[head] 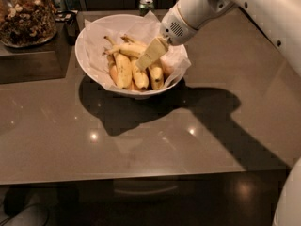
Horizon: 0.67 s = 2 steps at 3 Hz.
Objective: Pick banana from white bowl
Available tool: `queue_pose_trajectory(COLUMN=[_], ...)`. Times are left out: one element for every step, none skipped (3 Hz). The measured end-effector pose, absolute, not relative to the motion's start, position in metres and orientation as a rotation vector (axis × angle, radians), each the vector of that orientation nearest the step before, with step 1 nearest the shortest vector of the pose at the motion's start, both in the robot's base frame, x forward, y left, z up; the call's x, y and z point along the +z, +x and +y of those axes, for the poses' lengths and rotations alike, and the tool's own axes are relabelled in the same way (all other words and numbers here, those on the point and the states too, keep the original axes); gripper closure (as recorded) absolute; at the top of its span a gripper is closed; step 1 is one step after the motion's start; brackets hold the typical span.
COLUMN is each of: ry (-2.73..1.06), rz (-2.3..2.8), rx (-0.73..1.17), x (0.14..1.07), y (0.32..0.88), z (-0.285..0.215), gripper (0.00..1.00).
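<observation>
Locates the banana (126,48) on top of the heap inside the white bowl (84,62), lying crosswise over the shorter speckled bananas (123,70), stem end toward the left, other end running under the gripper (150,54). Judges it light and firm along its length yet soft under the peel, so liable to bruise or split if squeezed hard. Judges it also smooth and curved, so liable to roll or slip from a grip taken near a tip. Recommends a hold across the thick middle, square to the long axis, with modest force, clear of the stem and of the crinkled paper lining (175,66). Places the gripper low over the right half of the bowl, at or against the banana's right portion; cannot confirm contact. Finds it partly open and closing; cannot tell whether holding anything. Records the arm (197,8) entering from the upper right, wrist angled down and leftward into the bowl. Notes a jar of nuts (26,13) well apart at the left rear, a can (146,4) just behind the bowl, and the dark counter (141,145) beneath the bowl.
</observation>
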State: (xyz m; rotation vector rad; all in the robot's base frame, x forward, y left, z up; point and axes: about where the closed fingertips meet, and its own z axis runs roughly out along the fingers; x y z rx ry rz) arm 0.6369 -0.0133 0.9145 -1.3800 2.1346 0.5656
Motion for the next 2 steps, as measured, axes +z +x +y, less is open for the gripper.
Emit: queue_pose_trajectory(ry=[-1.380, -1.370], rz=[2.134, 2.123], rx=[0.566, 0.564], x=[0.9145, 0.9144], y=[0.6370, 0.6386], z=[-0.0133, -0.0145], gripper=[0.53, 0.76])
